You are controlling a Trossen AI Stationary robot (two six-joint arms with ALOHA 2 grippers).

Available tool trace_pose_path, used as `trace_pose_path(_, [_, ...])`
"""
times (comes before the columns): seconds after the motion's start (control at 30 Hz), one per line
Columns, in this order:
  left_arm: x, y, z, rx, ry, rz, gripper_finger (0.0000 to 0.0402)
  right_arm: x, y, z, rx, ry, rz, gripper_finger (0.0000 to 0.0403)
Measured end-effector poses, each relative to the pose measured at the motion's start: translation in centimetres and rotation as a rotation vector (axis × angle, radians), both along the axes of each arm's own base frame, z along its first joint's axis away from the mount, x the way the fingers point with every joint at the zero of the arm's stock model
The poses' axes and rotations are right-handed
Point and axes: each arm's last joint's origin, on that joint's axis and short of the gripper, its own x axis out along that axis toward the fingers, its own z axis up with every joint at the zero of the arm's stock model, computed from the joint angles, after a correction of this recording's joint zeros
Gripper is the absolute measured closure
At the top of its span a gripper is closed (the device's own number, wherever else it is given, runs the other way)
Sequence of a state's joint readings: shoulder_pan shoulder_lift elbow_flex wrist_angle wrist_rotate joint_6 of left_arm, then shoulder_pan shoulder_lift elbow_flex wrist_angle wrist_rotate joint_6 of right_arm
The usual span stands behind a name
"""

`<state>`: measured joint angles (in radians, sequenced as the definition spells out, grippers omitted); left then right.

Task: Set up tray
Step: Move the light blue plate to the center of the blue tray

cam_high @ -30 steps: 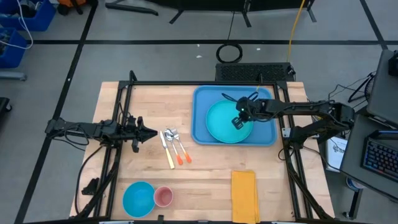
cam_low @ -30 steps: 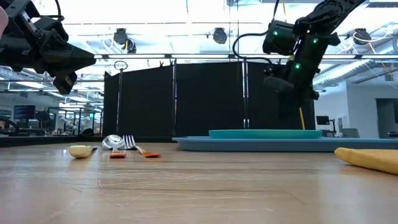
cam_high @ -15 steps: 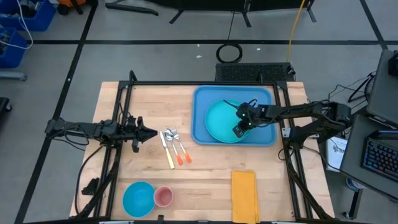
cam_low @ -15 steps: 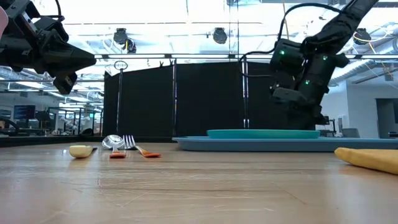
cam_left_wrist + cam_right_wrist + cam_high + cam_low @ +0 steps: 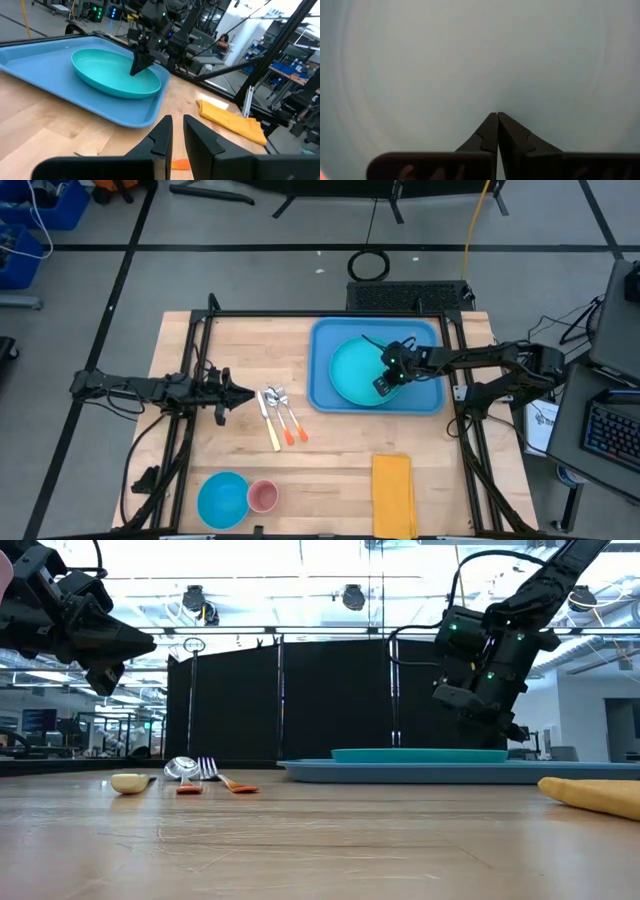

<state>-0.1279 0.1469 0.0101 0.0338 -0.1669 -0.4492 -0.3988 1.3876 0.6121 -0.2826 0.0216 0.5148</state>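
1. Two arms hung over the wooden table (image 5: 330,470): the right gripper (image 5: 384,385) stood over the far right part, the left gripper (image 5: 247,393) waited over the left side, well apart from it.
2. Directly under the right gripper lay the tray (image 5: 425,399), blue and rectangular, flat on the table's far right area; a round turquoise plate (image 5: 352,370) sat inside it.
3. That gripper's fingers were pressed together, tips meeting with nothing between them. Its wrist camera showed them pointing down at the plate's pale inner surface.
4. From table height, the right gripper (image 5: 505,730) hung low over the plate's right part (image 5: 400,754); I could not tell whether it touched.
5. The left gripper's fingers (image 5: 161,136) stood nearly closed with a thin slit between them, holding nothing.
6. Cutlery (image 5: 278,415) lay just beside the left gripper, between it and the tray.
7. Nearer the front edge were a blue bowl (image 5: 222,498), a pink cup (image 5: 263,497) touching it, and a yellow cloth (image 5: 393,494).
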Motion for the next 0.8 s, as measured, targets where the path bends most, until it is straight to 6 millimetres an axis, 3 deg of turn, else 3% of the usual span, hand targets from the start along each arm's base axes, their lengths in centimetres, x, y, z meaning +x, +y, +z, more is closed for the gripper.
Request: trace_pose_path(0.8, [0.0,0.0,0.03,-0.002,-0.003,0.001,0.0353,-0.75,-0.39,-0.19,-0.065,0.089,-0.08,0.0403])
